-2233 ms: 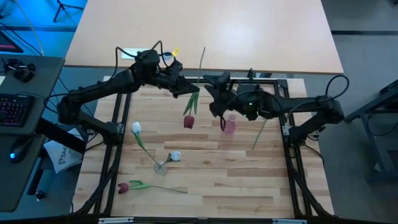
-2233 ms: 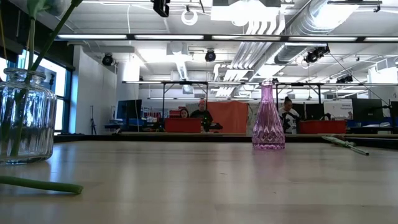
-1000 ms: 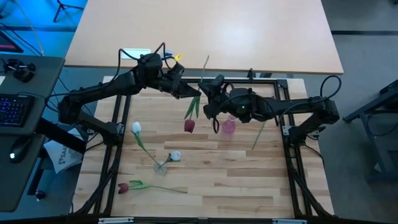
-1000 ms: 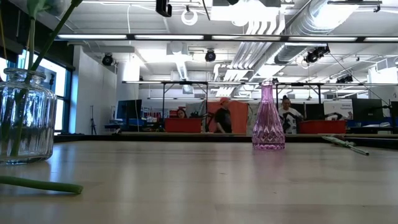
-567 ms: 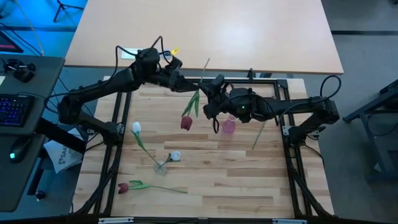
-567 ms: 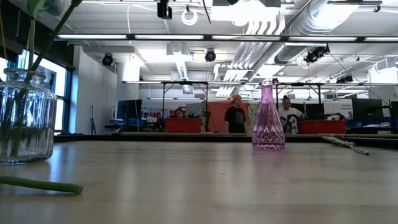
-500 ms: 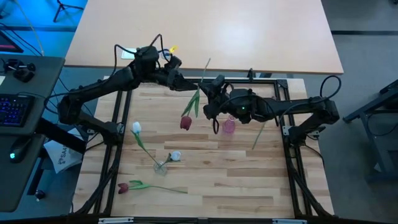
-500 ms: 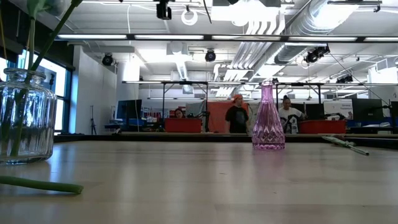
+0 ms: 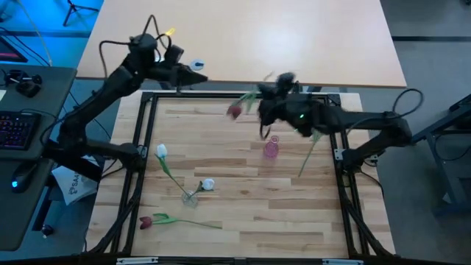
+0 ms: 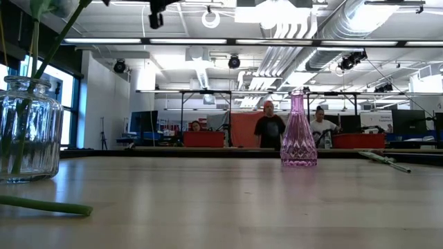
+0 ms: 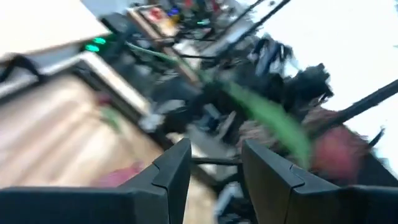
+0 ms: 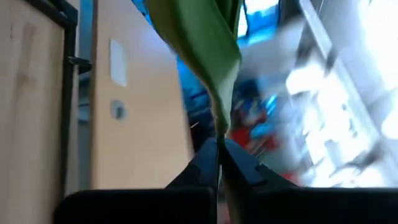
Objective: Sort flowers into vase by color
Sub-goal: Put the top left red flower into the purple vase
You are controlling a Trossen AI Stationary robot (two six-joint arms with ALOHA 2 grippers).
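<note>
My right gripper [image 9: 260,101] is over the table's far edge, above and beyond the pink vase [image 9: 271,149], shut on a dark red tulip whose head [image 9: 234,110] sticks out to its left. My left gripper [image 9: 199,76] is at the far left, open and holding nothing. In the left wrist view the blurred red head [image 11: 336,149] is off to the right of its fingers. A white tulip [image 9: 160,151] stands with its stem in the clear vase [image 9: 190,197]. A second white tulip also stands in that vase. Another red tulip [image 9: 146,221] lies at the near left. My right gripper pinches the red tulip's thin stem [image 12: 219,149] between its two fingertips, just below a broad green leaf [image 12: 199,37]. The tulip is lifted clear of the table, its head out toward the table's left.
A loose green stem [image 9: 307,158] lies on the table right of the pink vase. A black frame [image 9: 147,147] borders the wooden work area. In the low view the clear vase [image 10: 28,131] is near left and the pink vase [image 10: 299,131] farther right. People stand in the room behind.
My left gripper has opened, let go of the red tulip and drawn back up toward the table's far left corner. My right gripper has shut on the tulip and moved toward the far edge. The head has swung up from hanging low to pointing left.
</note>
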